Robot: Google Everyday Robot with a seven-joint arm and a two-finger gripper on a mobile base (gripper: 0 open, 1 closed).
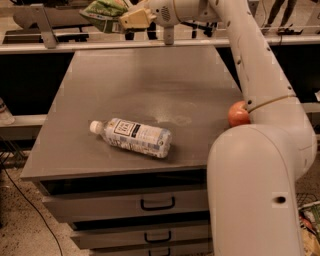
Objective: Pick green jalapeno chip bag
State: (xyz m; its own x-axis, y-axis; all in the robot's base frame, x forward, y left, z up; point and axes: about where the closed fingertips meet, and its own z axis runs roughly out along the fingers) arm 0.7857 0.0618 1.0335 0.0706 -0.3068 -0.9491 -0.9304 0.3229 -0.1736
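Camera view: the gripper (126, 20) is clamped on an edge of the green jalapeno chip bag (102, 11), aloft. So thin a pinch on crinkly foil could slip, dropping the bag onto the surface (150, 90) below.

The bottle (134, 138) lies on the worktop (150, 80) near its front; above the far edge the tool (123, 20) grips the chip bag (101, 9), to its left.

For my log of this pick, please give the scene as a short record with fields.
green jalapeno chip bag: held in the air by the gripper
gripper: above the table far edge, shut on the bag
water bottle: lying on the table, cap toward picture left
round orange object: table's right edge, partly behind the arm
drawers: closed, under the tabletop
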